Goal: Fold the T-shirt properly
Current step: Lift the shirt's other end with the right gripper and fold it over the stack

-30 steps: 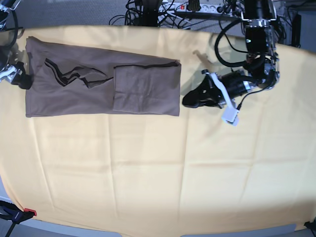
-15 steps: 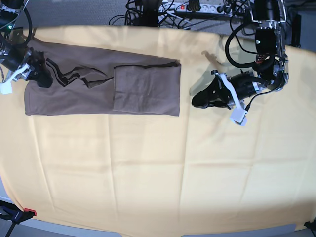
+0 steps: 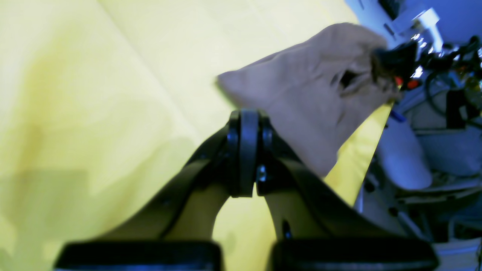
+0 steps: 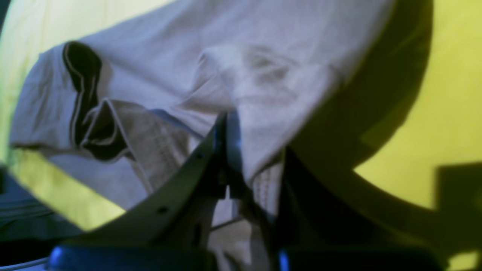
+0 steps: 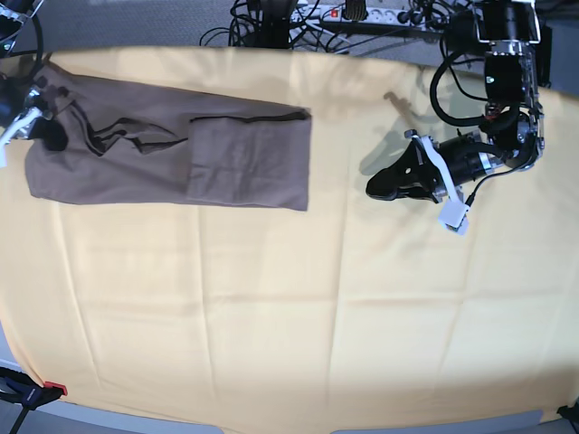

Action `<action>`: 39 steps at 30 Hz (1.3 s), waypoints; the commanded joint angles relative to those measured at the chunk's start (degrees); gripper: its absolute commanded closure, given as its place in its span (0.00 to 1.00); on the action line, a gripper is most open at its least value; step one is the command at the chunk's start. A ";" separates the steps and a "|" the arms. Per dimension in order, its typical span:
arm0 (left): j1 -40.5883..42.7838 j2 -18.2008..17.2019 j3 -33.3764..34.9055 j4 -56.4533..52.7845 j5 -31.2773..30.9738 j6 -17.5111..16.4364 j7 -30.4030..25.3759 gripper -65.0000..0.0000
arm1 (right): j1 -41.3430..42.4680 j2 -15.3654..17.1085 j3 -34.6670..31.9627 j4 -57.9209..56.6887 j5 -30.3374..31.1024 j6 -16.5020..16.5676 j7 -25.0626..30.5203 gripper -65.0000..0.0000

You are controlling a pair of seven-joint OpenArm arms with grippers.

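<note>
Right end effector pinches the T-shirt edge.

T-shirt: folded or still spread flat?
Partly folded. The T-shirt lies as a long narrow band on the yellow cloth, sleeve doubled on top; the right tool grips its end.

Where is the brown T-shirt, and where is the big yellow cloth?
T-shirt (image 5: 136, 172), base view, on its flat middle.
yellow cloth (image 5: 271, 316), base view, on a bare part below the shirt.
</note>
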 commanded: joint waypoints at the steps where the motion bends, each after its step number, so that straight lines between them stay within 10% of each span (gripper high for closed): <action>1: -0.92 -1.20 -0.22 0.85 -1.55 -0.49 -1.20 1.00 | 0.35 2.10 1.36 1.97 1.36 0.12 1.44 1.00; 9: -0.76 -4.02 -0.22 0.85 -1.22 -0.49 -0.96 1.00 | -1.95 0.76 2.54 14.25 8.41 0.12 -1.07 1.00; 22: -0.79 -4.48 -0.22 0.85 -1.16 -0.49 -1.01 1.00 | -0.61 -18.84 -10.78 37.20 14.78 0.12 -4.61 1.00; 34: -0.76 -4.48 -0.22 0.85 -2.84 -0.49 -0.57 1.00 | 3.41 -23.21 -38.80 35.47 -18.27 0.12 7.41 1.00; 39: -0.79 -4.46 -0.22 0.85 -2.84 -0.49 -0.59 1.00 | 3.82 -23.15 -46.69 33.03 -27.41 0.12 12.68 0.39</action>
